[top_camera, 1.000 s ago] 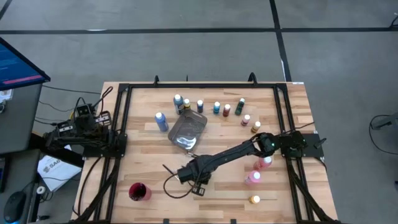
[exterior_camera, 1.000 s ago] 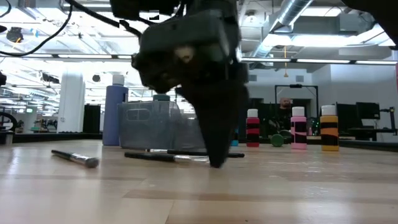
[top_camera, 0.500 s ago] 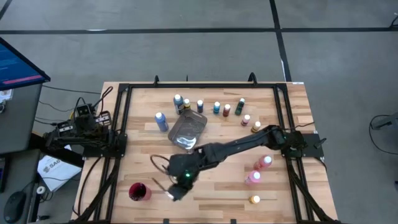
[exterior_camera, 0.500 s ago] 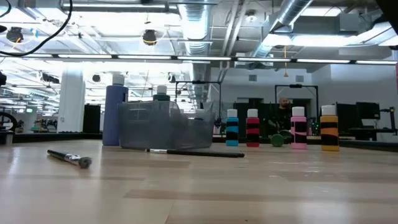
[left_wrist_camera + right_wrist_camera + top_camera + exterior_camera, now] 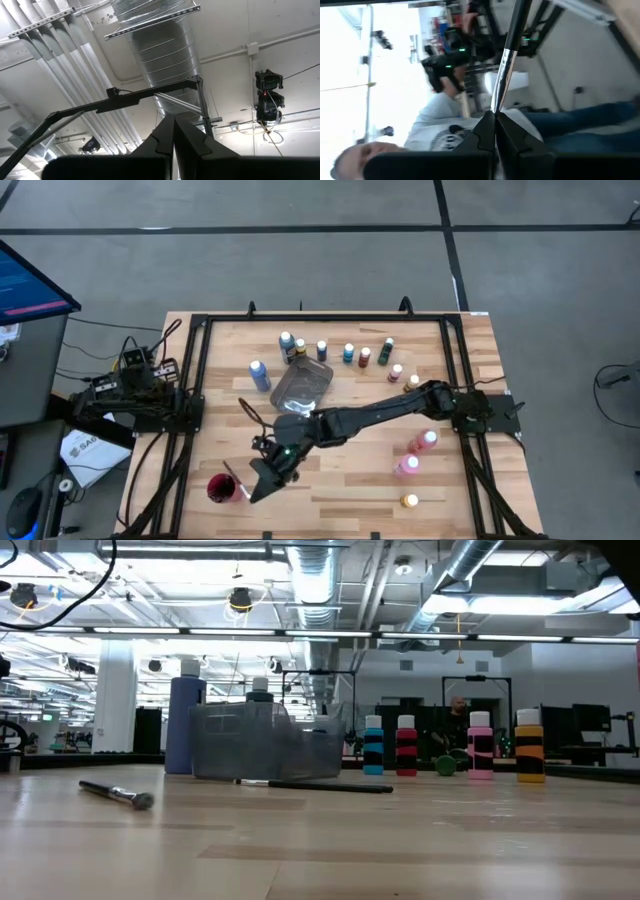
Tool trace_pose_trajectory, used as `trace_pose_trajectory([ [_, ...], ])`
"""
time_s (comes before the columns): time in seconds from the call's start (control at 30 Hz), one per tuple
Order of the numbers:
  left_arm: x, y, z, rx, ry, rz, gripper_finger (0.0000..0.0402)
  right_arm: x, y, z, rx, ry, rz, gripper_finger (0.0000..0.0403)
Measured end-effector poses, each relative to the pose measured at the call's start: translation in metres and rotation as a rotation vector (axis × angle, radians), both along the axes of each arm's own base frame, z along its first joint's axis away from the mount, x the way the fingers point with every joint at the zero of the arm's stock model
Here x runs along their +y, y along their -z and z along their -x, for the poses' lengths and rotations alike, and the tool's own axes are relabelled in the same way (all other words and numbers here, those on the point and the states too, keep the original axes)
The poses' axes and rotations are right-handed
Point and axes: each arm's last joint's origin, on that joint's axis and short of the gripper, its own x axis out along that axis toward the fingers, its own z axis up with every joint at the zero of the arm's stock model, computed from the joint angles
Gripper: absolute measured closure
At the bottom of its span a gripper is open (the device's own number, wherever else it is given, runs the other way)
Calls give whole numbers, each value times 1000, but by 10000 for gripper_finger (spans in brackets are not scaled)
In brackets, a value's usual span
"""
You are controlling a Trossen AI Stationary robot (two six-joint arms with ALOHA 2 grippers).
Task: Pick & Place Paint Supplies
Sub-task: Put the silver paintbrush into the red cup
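Letters "SA" legible on the white box at left; right gripper (image 5: 256,486) jaws clamped on paintbrush (image 5: 507,55); left gripper (image 5: 173,142) jaws closed, empty.

Tray (image 5: 302,391) mid-table, bottles (image 5: 349,353) in a row behind it; cup (image 5: 223,488) near the front-left corner

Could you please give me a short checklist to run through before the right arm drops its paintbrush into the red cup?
1. Thin dark paintbrush clamped in the right gripper: ok, its fingers are shut on the bristle end.
2. Gripper beside the round red cup: ok, just to the cup's right in the high view.
3. Handle tip over the cup's opening: cannot tell.
4. Cup upright: ok, its mouth faces up.
5. Left gripper out of the way: ok, shut and parked at the wooden table's left edge.
6. Two other brushes lying on the table, away from the cup: ok.
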Motion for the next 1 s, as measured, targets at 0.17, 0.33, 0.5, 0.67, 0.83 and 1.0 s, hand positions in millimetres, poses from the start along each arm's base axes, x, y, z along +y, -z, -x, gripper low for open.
trace_pose_trajectory([
  [0.17,0,0,0,0,0,0,399,13,30,-17,-24,8,-193,403],
  [0.33,0,0,0,0,0,0,399,27,56,-23,49,2,-333,403],
  [0.5,0,0,0,0,0,0,399,33,69,-24,159,18,-409,403],
  [0.67,0,0,0,0,0,0,399,26,71,-27,217,78,-436,403],
  [0.83,0,0,0,0,0,0,399,20,70,-30,264,154,-507,398],
  [1.0,0,0,0,0,0,0,399,19,72,-31,302,188,-532,380],
])
